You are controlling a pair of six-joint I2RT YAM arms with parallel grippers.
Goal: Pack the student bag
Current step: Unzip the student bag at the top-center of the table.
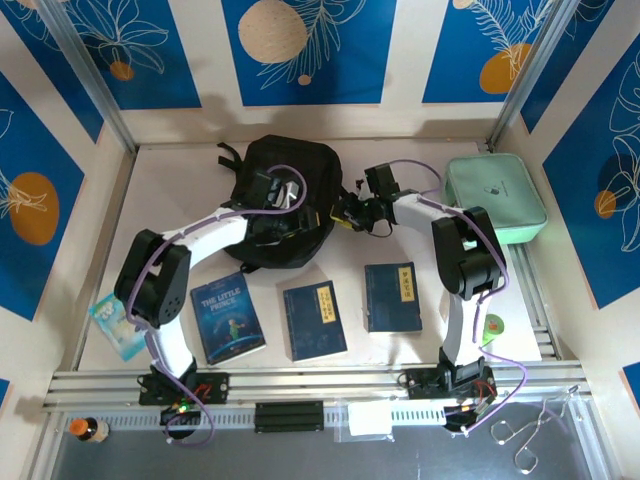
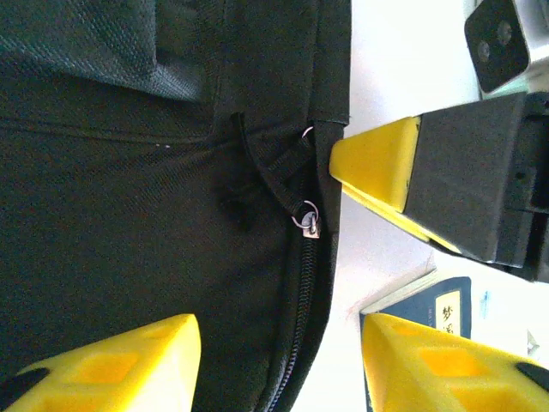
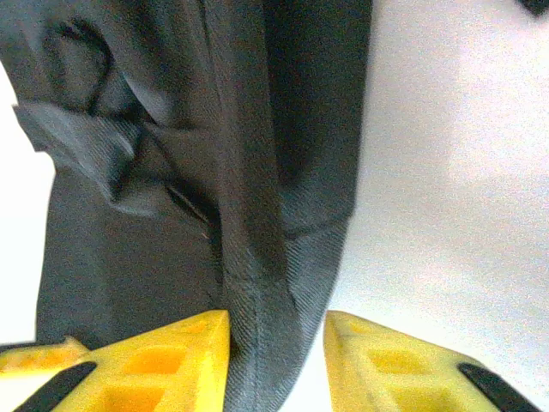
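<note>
The student bag (image 1: 285, 185), black and rounded, lies at the back middle of the table. My left gripper (image 1: 283, 218) hovers over its right part. It is open wide (image 2: 279, 369), with the closed zipper and its metal pull (image 2: 307, 221) running between the fingers. My right gripper (image 1: 350, 212) is at the bag's right edge. It is open (image 3: 276, 343) around a fold of the bag's fabric (image 3: 266, 283). The fold touches the left finger (image 3: 171, 356) and stands apart from the right one. Three books lie in front: a Little Prince book (image 1: 227, 317) and two dark blue books (image 1: 315, 320) (image 1: 392, 296).
A mint-green zip pouch (image 1: 495, 198) sits at the back right. A light blue booklet (image 1: 115, 325) lies at the front left edge and a small green item (image 1: 492, 327) at the front right. The right gripper's yellow finger (image 2: 377, 163) is close by in the left wrist view.
</note>
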